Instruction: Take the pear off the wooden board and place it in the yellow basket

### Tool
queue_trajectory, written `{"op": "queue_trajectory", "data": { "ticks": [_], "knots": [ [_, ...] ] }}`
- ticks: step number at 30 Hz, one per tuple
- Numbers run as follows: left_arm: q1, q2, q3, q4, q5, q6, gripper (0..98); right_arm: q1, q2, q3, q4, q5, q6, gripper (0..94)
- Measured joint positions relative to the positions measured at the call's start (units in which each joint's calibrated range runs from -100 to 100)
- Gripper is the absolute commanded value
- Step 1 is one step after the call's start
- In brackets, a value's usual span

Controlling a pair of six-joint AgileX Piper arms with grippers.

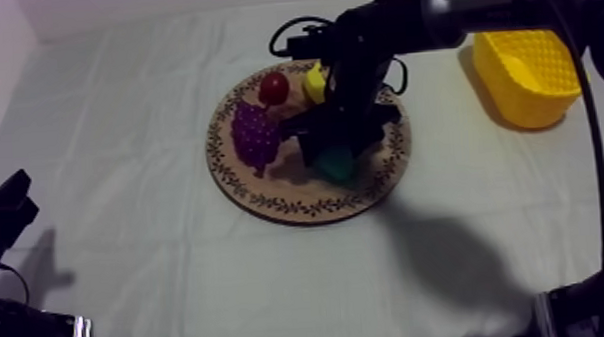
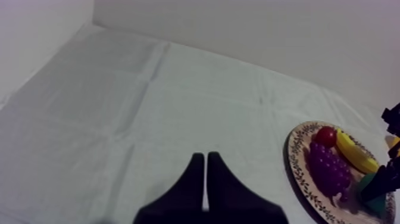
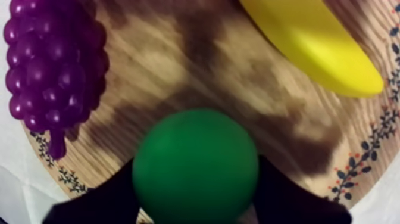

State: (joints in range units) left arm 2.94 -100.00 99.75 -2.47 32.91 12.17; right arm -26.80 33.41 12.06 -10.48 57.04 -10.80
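Grey-white cloth covers the bench (image 1: 151, 250). At the near left, the left pincer (image 2: 206, 157) rests, its two fingers pressed together with nothing between them. Farther in, at the middle of the bench, lies the round wooden board (image 1: 268, 205). The pear (image 1: 337, 164) sits on the near part of the board, and the right pincer (image 3: 196, 173) is down over it. One black finger is at each side of the pear and this pincer is still closing on the pear. Just left of the pear are the grapes (image 1: 256, 133). On the far part of the board are the small red fruit (image 1: 274, 87) and the banana (image 1: 314, 83). Far to the right, well apart from the board, stands the yellow basket (image 1: 522, 99).

I think the step now is the grab. Next the arm needs to lift the pear straight up, clear of the other fruit, carry it right to the basket, and let go over it.
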Motion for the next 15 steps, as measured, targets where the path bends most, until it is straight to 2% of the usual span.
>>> {"op": "queue_trajectory", "data": {
  "ticks": [7, 15],
  "knots": [
    [0.0, 0.0, 0.0, 0.0, 0.0, 0.0, 0.1, 0.23, -0.74, -0.59, 0.59, 1.15, 0.31, 25.8],
    [0.0, 0.0, 0.0, 0.0, 0.0, 0.0, 0.1, 1.47, -8.04, 0.84, 3.59, 4.83, -0.02, 27.0]
  ]
}}
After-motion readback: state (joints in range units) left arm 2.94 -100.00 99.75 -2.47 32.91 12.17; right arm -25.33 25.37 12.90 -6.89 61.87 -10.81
